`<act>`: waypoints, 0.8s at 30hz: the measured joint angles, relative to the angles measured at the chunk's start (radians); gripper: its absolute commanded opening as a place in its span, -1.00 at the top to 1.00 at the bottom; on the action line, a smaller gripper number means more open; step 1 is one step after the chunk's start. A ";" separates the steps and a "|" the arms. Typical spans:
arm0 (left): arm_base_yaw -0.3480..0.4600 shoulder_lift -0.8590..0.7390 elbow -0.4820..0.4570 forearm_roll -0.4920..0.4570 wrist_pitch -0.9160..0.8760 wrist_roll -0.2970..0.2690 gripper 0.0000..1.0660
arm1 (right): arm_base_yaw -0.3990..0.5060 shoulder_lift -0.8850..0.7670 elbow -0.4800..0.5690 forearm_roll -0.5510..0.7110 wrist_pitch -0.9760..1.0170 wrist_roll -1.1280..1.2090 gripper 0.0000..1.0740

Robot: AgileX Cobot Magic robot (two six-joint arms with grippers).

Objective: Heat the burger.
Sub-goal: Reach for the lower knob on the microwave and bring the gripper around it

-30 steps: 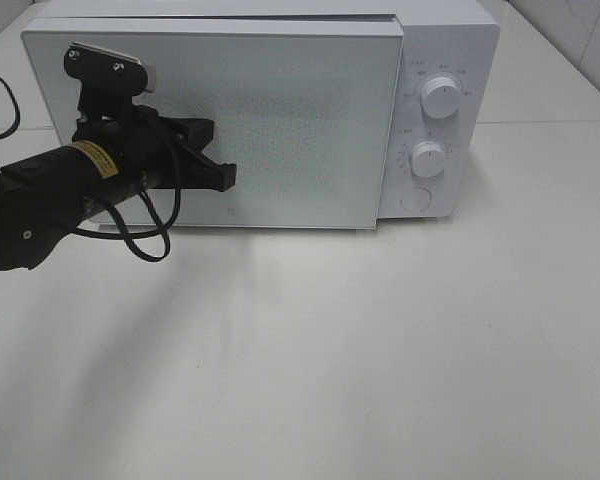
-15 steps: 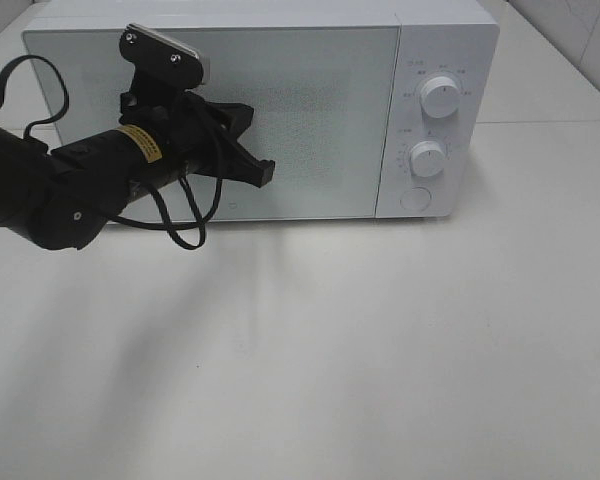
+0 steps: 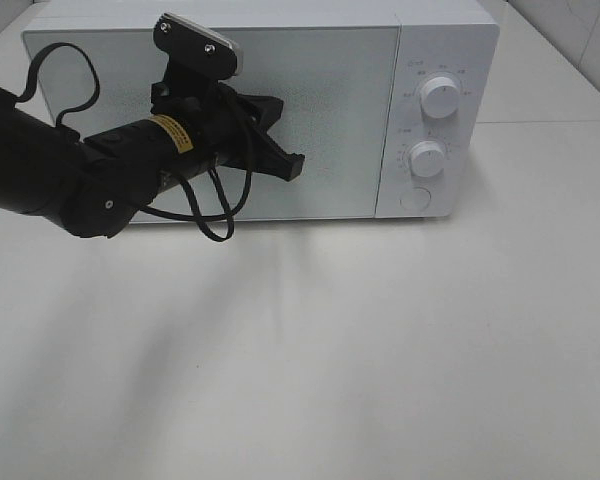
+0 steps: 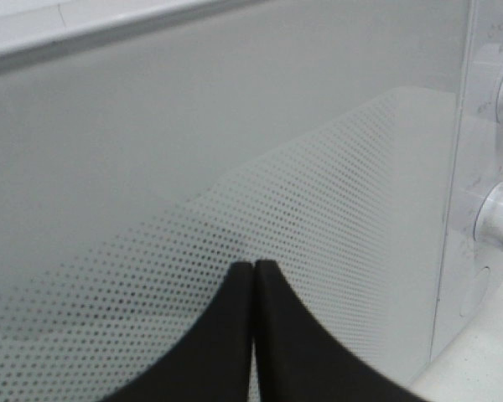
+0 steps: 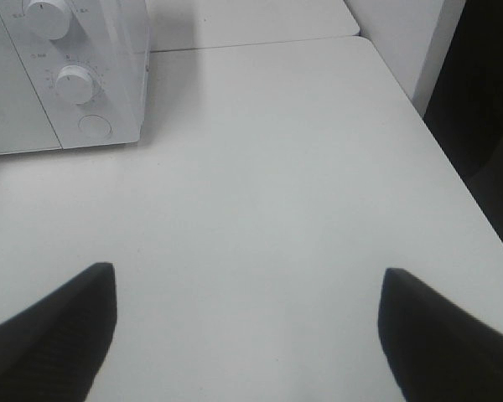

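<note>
The burger does not show in any view. A white microwave [image 3: 450, 40] stands at the back of the table with its door [image 3: 330, 110] flush against the body. My left gripper [image 3: 292, 170] is shut with nothing between its fingers, and its tip is at the door's glass near the middle. In the left wrist view the two black fingers [image 4: 226, 335] meet right in front of the dotted door panel [image 4: 318, 218]. My right gripper [image 5: 247, 276] stands open and empty above bare tabletop, to the right of the microwave [image 5: 109, 84].
Two white knobs [image 3: 440, 95] [image 3: 428, 158] and a round button [image 3: 415, 198] sit on the microwave's right panel. A black cable [image 3: 215, 215] loops under the left arm. The white table [image 3: 380, 350] stretches in front, and its right edge [image 5: 453, 159] drops off.
The microwave door, slightly ajar a second ago, now sits flush against the body. My left gripper has slid right along the door, still shut. The right gripper has not moved.
</note>
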 measured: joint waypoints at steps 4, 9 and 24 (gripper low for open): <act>-0.012 -0.003 -0.003 -0.029 0.015 0.003 0.99 | 0.000 0.000 0.000 0.000 0.000 0.000 -0.41; -0.044 -0.067 -0.021 -0.128 0.156 0.030 0.99 | 0.000 0.000 0.000 0.000 0.000 0.000 -0.41; -0.122 -0.268 -0.038 -0.281 0.728 0.164 0.99 | 0.000 0.000 0.000 0.000 0.000 0.000 -0.41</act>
